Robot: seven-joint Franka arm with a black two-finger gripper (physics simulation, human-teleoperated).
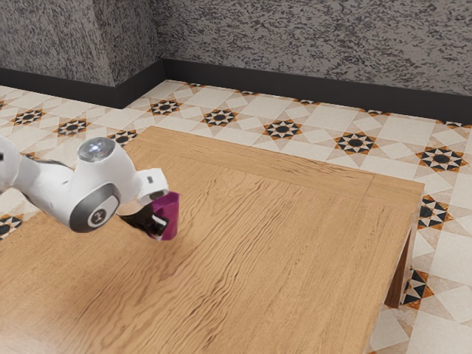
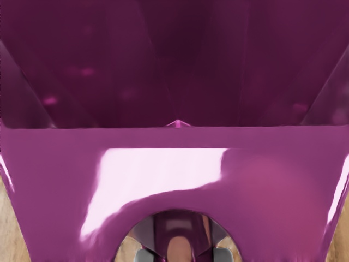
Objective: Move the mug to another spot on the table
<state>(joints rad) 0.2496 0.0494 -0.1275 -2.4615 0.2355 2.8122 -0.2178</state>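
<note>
A: One gripper (image 1: 155, 225), how set?
B: Narrow, clamped on wall of tilted purple mug (image 1: 171, 210).
A: Mug where?
B: Over table (image 1: 295, 243), toward tabletop's edge at the exterior view's left, well apart from right edge. Touching wood or not: cannot tell.
A: Wrist view?
B: Glossy wall of mug (image 2: 174, 164) just under hand; table (image 2: 11, 240) at both sides.

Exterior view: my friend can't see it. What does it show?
A white robot arm reaches in from the exterior view's left, its black gripper right at a purple mug over a wooden table. Patterned floor tiles and a grey wall lie behind.
</note>
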